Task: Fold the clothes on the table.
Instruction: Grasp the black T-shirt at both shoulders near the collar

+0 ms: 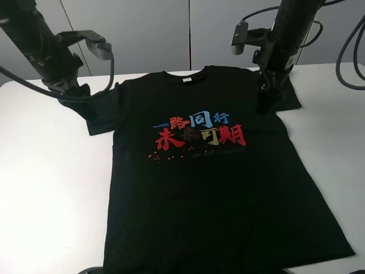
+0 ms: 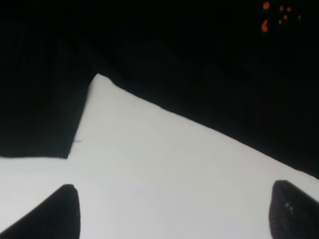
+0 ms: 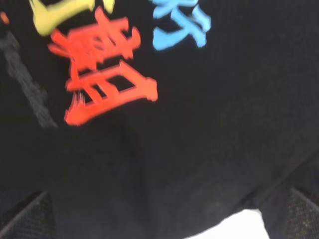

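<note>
On white table (image 1: 45, 188), black T-shirt (image 1: 217, 194) spread flat, print up, long axis from collar to hem. At its left sleeve (image 1: 102, 117), left gripper (image 2: 172, 214), fingers apart; at its right sleeve (image 1: 288, 97), right gripper (image 3: 164, 214), likewise spread, well above cloth, equally near.

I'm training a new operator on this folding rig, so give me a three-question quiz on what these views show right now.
1. True or false: the black T-shirt lies print-side up on the white table.
2. The left gripper is nearest the T-shirt's: A) sleeve B) hem C) collar
3. Fill in: the right gripper is over the T-shirt with its jaws ____.
Key: 1 true; 2 A; 3 open.
</note>
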Available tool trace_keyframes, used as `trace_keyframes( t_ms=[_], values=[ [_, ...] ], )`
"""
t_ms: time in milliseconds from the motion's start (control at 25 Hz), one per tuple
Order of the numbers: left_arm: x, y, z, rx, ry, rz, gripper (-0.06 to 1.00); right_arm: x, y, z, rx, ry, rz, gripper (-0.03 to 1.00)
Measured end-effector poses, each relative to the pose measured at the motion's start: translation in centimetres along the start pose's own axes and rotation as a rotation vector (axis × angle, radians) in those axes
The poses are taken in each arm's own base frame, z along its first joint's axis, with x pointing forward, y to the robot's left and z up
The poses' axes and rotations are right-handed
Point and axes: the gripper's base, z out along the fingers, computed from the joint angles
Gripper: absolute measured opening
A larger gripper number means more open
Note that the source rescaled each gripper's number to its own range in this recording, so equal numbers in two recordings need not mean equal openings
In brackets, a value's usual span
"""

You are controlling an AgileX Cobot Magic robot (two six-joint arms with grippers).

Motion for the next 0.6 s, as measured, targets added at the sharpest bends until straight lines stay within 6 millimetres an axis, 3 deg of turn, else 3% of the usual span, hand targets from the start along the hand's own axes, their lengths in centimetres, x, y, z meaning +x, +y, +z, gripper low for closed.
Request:
trace_keyframes(
  t_ms=[120,320,600],
  values=[
    [-1.7,-1.3,2.6,-0.023,0.068,0.106,0.98,0.4,-0.3,1.1,0.022,0.05,-0.041,0.98],
    [-3.7,-3.4,5.8,-0.047,0.134,0.23,0.98,2.3,0.9,3.6,0.003,0.169,-0.125,0.97],
    [-3.8,-3.3,8.7,-0.047,0.197,0.263,0.98,4.1,2.2,6.2,0.016,0.26,-0.211,0.93]
  ],
)
